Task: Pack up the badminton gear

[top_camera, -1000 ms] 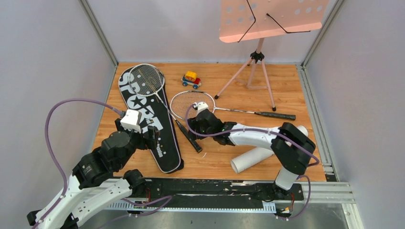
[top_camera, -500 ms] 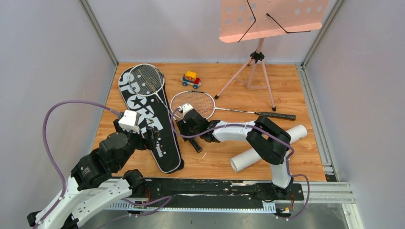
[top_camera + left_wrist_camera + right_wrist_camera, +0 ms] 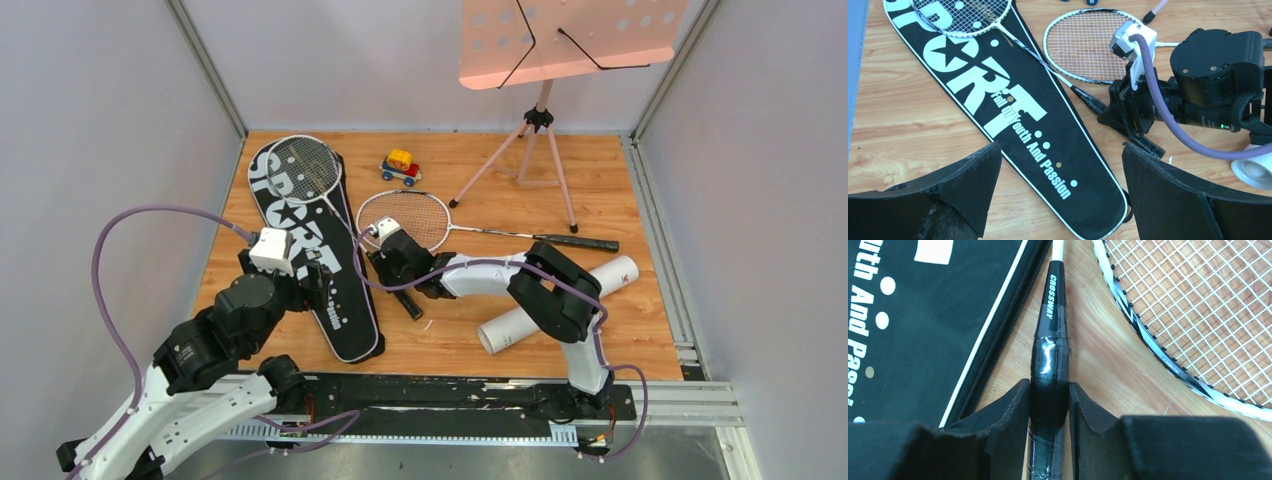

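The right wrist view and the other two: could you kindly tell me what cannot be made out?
- Right wrist view: butt end of the racket handle, cut off by the bottom edge below the right gripper.
- Top view: the part of that grip between the right fingers, covered by the right gripper.
- Left wrist view: white tube, cut off by the right edge.
- Top view: music stand, cropped by the top edge.
- Any view: shuttlecocks, nowhere seen.
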### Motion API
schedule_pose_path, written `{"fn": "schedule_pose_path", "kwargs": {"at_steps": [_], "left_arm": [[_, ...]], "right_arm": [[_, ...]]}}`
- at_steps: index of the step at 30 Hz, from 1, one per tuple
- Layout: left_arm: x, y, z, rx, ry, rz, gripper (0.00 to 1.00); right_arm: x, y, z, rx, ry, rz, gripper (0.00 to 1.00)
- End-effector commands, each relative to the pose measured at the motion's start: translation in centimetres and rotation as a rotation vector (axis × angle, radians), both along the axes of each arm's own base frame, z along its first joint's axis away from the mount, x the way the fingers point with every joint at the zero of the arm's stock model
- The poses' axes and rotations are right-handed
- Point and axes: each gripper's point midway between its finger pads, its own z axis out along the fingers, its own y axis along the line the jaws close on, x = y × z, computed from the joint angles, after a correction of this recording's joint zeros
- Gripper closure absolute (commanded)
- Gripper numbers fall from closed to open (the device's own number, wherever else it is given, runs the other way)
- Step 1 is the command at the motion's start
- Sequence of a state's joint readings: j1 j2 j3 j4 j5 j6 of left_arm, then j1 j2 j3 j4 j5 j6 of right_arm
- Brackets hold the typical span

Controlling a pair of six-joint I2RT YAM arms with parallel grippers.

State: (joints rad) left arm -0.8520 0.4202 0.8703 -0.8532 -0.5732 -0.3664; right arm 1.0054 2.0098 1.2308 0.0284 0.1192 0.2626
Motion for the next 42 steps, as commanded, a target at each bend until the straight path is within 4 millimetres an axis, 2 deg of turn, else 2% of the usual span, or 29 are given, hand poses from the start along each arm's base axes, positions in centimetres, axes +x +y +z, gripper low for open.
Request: {"fn": "schedule_pose_path", "kwargs": {"at_steps": [1,4,6,8,13,17,23,28,33,37,42], "left_arm": [[0.8,-0.5,-0.7,-0.009,0.041,0.054,0.04],[1.3,-0.6,-1.2,-0.043,0.082,0.126,0.03],[1.7,-1.5,-1.7,-0.085,0.107,0.137,0.03],[2.1,-2.7,-3.0,-0.117,0.137,0.144,0.03],[3.5,-4.3,-4.9,-0.250,0.191,0.233,0.04],[4.5,-5.1,-6.0,-0.384,0.245,0.279,0.08],[5.8,-4.0,-8.3,-0.498,0.311,0.398,0.14],[6.5,-2.8,-11.8,-0.526,0.363,0.485,0.21],[6.6,-1.5,-15.0,-0.503,0.420,0.555,0.24],[6.7,-0.9,-15.5,-0.490,0.405,0.573,0.31],[6.8,-0.9,-14.8,-0.517,0.353,0.541,0.40]], "right_arm": [[0.0,2.3,4.5,0.133,-0.067,0.039,0.73],[-0.9,2.7,6.1,0.202,-0.053,0.051,0.76],[-1.5,2.7,7.9,0.270,-0.051,0.048,0.77],[-1.9,2.3,9.1,0.321,-0.041,0.026,0.78],[-3.6,1.2,11.0,0.399,0.006,-0.006,0.80],[-5.8,0.2,10.9,0.407,0.032,-0.006,0.81],[-9.9,-1.2,9.6,0.377,0.077,-0.012,0.81],[-12.9,-1.7,9.5,0.378,0.085,-0.003,0.80],[-14.7,-1.9,9.5,0.369,0.078,0.012,0.80],[-15.5,-1.8,9.2,0.369,0.086,0.022,0.80],[-16.6,-1.2,9.1,0.377,0.100,0.050,0.80]]}}
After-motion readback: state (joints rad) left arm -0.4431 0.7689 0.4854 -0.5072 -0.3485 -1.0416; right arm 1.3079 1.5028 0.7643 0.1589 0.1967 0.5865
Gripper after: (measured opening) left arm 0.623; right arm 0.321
